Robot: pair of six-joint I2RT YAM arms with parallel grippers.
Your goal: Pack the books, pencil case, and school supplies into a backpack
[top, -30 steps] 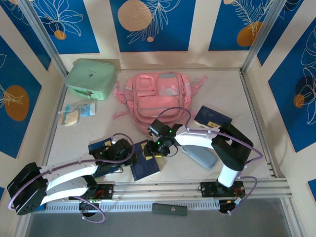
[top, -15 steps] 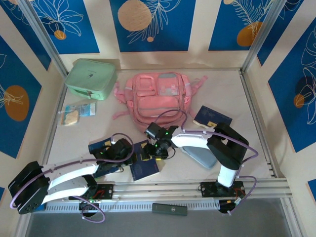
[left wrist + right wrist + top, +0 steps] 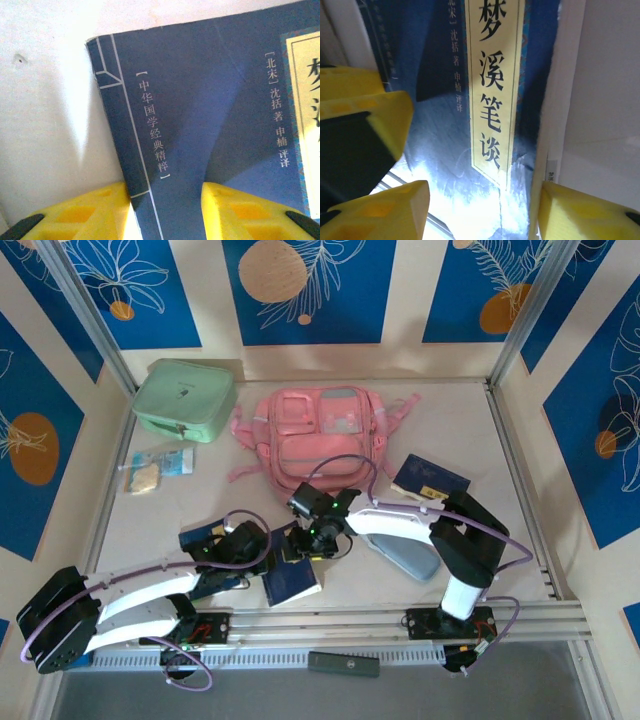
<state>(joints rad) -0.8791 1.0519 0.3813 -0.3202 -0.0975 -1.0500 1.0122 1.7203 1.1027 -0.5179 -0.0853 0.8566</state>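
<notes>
You were on the book step. A dark blue book (image 3: 292, 582) lay flat on the counter (image 3: 520, 500) just in front of the backpack (image 3: 320, 435), and both tools met over it.

Your left tool (image 3: 165, 202) was spread. Its fingers (image 3: 95, 212) sat either side of the cover near the spine corner and pinched nothing. Your right tool (image 3: 485, 212) was spread too, straddling the yellow title strip (image 3: 495, 85). The book's pale page edge ran just beside one of its fingers, but I could not tell whether they touched.

A second book (image 3: 430, 478) lay to the right of the backpack. The pencil case (image 3: 405, 558) lay in front of the backpack and to its right, beside your right arm. The backpack lay pockets-up and looked closed from above, so I judged that nothing was packed yet and the task was barely begun.

The next move called for a real hold on a thin, flat book with no gap beneath it. You would likely have needed one tool to steady or tip it while the other pressed together on a raised edge. After that, the backpack needed an open mouth to take it.
</notes>
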